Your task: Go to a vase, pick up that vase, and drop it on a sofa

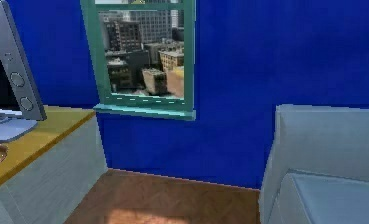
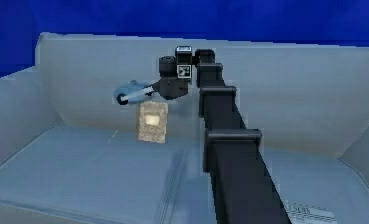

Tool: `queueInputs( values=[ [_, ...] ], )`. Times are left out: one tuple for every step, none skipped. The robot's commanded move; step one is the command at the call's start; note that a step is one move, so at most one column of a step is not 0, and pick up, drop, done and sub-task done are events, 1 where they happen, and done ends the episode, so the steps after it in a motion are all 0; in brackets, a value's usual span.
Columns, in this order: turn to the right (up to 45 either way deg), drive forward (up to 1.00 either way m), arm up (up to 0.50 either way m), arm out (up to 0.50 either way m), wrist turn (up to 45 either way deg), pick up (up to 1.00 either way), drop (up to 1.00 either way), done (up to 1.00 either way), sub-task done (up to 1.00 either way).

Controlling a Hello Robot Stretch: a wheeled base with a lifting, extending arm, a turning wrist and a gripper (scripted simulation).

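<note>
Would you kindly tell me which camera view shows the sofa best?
The arm side view: the sofa spans it with backrest and seat cushions. The forward view catches one pale end of it at its right edge.

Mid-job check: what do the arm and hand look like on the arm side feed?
The arm is a dark, square-sectioned bar built of stepped segments. At its far end sit two small white squares with black marks, and beside them the hand: a dark body with a pale blue, rounded tip.
</note>
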Motion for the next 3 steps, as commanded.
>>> queueInputs(
  values=[
    [0.0, 0.00, 0.00, 0.00, 42.0, 0.00, 0.00, 0.00, 0.00],
    [0.0, 0.00, -0.20, 0.00, 0.0, 0.00, 0.00, 0.00, 0.00],
    [0.0, 0.00, -0.32, 0.00, 0.0, 0.00, 0.00, 0.00, 0.00]
  ],
)
